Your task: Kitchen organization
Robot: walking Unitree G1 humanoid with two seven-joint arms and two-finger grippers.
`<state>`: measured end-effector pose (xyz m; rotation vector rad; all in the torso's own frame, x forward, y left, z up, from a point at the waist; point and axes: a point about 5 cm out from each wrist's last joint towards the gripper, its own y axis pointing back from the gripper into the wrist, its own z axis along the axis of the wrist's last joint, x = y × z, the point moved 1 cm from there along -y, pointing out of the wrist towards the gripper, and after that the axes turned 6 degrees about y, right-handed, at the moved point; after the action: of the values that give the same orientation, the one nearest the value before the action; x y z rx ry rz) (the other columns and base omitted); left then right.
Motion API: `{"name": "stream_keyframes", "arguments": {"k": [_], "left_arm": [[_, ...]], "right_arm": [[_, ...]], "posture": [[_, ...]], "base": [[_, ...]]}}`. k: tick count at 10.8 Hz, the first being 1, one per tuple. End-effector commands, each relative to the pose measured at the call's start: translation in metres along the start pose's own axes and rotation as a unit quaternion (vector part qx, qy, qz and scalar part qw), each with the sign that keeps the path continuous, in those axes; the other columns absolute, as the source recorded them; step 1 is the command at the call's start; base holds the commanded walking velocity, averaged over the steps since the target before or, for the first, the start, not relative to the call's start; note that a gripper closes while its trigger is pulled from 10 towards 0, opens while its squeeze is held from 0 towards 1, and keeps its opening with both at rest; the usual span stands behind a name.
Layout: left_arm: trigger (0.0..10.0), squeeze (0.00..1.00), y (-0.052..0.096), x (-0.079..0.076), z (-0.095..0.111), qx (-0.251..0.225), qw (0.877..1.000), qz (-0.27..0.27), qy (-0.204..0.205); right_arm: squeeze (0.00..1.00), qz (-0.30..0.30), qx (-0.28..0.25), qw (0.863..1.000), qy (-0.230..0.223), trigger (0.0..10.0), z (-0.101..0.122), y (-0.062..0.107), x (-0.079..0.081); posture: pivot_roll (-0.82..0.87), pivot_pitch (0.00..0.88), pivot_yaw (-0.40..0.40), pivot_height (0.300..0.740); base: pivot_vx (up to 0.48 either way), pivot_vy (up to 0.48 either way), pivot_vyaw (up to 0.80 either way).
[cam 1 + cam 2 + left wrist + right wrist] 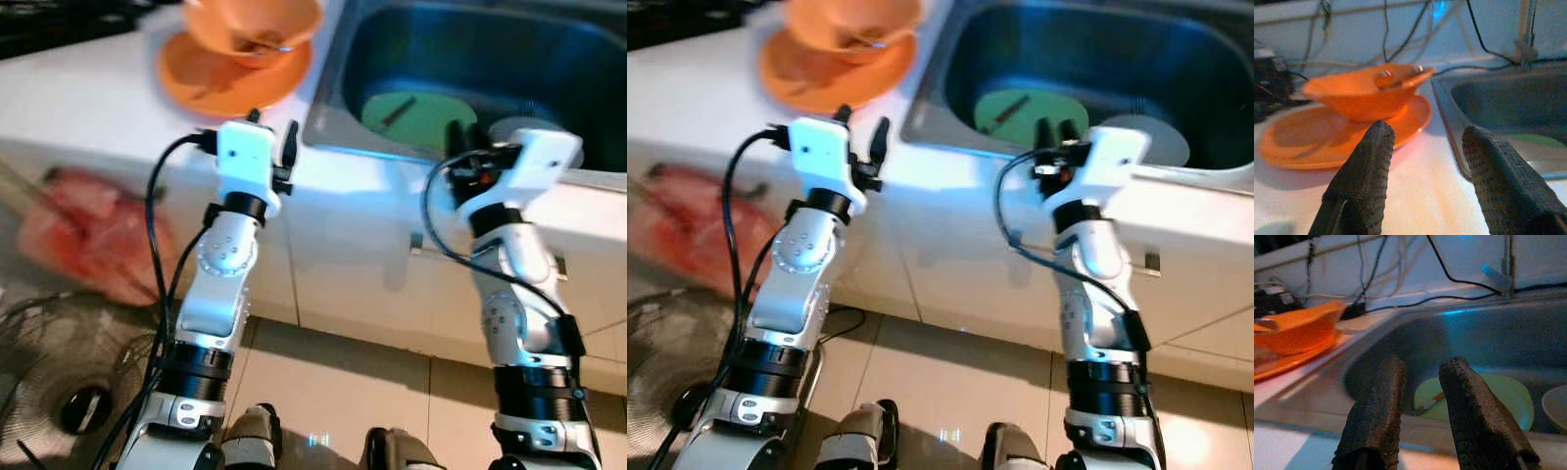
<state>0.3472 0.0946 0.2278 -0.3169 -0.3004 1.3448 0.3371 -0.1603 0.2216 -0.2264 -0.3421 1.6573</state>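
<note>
Orange bowl (pixel 252 27) sits on an orange plate (pixel 230 78) on the white counter (pixel 88 98), just left of the steel sink (pixel 333 113). Utensil of some kind rests in the bowl; type unclear. Left gripper (pixel 1422 181) hovers at the counter's front edge facing the plate, fingers spread, nothing between them. Right gripper (pixel 1422 411) is at the sink's front rim, fingers slightly parted, empty. Inside the basin: a green plate (pixel 416 116) with a thin utensil lying on it, and a pale dish (pixel 1146 137) beside it. Black cables run along the back wall. Red plastic bag (pixel 93 230) hangs below the counter, left; a fan (pixel 69 382) stands on the floor.
</note>
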Motion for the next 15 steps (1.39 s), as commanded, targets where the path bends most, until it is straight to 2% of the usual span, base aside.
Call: {"name": "stream_keyframes", "arguments": {"k": [1,2,5,11,15], "left_arm": [[10.0,0.00,0.001,-0.001,0.002,-0.007,1.000,-0.002,0.005],[10.0,0.00,-0.001,-0.001,0.008,-0.022,1.000,0.000,0.011],[10.0,0.00,-0.002,0.002,0.011,-0.030,0.999,0.005,0.012],[10.0,0.00,-0.004,0.007,0.019,-0.049,0.999,0.011,0.008],[10.0,0.00,-0.004,0.005,0.019,-0.051,0.999,0.009,0.008]], "right_arm": [[0.00,-0.004,0.007,1.000,-0.004,10.0,-0.003,0.002,-0.002],[0.00,-0.006,-0.013,1.000,-0.003,10.0,0.009,-0.001,-0.003],[0.00,-0.006,-0.032,0.999,0.004,10.0,0.017,-0.004,-0.003],[0.00,-0.010,-0.075,0.997,0.015,10.0,0.036,-0.006,-0.001],[0.00,-0.010,-0.076,0.997,0.014,10.0,0.036,-0.005,-0.001]], "posture": [[0.09,0.220,0.033,0.740],[0.08,0.219,0.032,0.740],[0.09,0.215,0.030,0.740],[0.09,0.223,0.028,0.740],[0.09,0.224,0.026,0.740]], "base": [[0.000,0.000,0.00],[0.000,0.000,0.00],[0.000,0.000,0.00],[0.322,0.000,0.00],[0.358,0.000,0.00]]}}
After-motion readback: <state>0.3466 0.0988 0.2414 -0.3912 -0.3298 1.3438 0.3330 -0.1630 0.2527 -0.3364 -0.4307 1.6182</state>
